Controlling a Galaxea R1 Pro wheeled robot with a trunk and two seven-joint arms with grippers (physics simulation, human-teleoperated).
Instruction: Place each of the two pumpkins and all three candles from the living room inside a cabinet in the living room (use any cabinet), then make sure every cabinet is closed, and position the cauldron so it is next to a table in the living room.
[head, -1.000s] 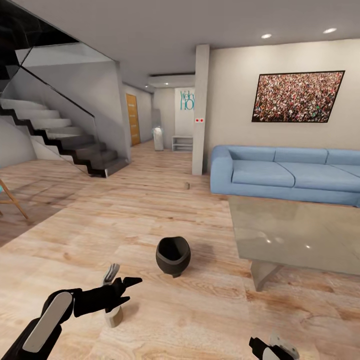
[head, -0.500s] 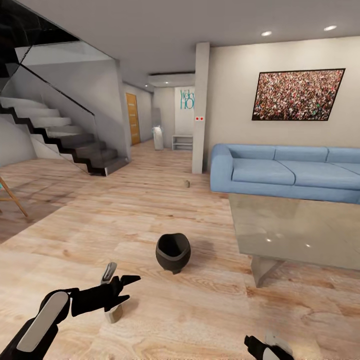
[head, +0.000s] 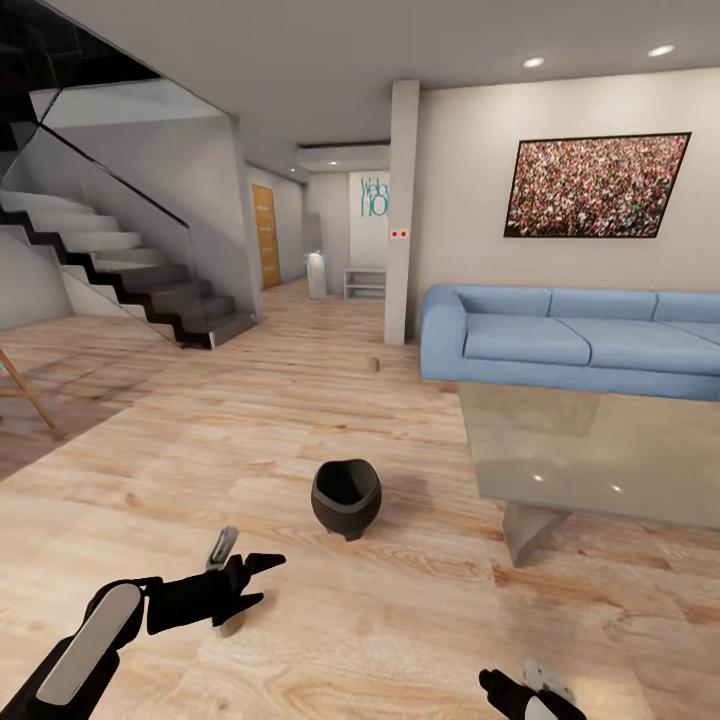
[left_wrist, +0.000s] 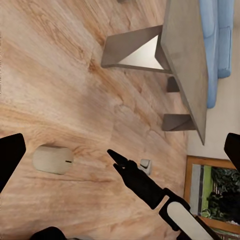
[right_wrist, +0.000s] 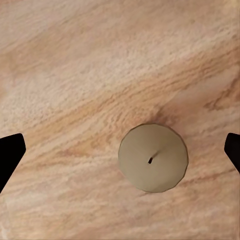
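Left gripper (head: 232, 590) hangs low over the floor (head: 300, 440), jaws spread wide with nothing between them. One candle (head: 229, 627) stands on the boards just below and beside it; in the left wrist view that candle (left_wrist: 53, 159) lies off toward one black fingertip (left_wrist: 11, 155), not centred in the gap.

Centre: cauldron (head: 346, 497) sits upright on the floor, near the table (head: 600, 450) but apart from its left front corner. A small tan object (head: 374, 365), probably another candle, stands far off on the floor by the sofa (head: 570, 340); too small to be sure.

Right: right gripper (head: 535, 700) shows at the frame's lower edge. Its wrist view looks straight down on a candle (right_wrist: 153, 158), wick up, between two widely parted fingertips (right_wrist: 10, 152), nothing gripped.

Change over the last second: the whole head view slides slightly, so the base or head is creeping. The left candle slips further under the gripper in view; the cauldron shows a little higher. Neither candle looks disturbed. Judgement: the robot is lining up for a pick, right side better aligned; no candle is stowed yet.
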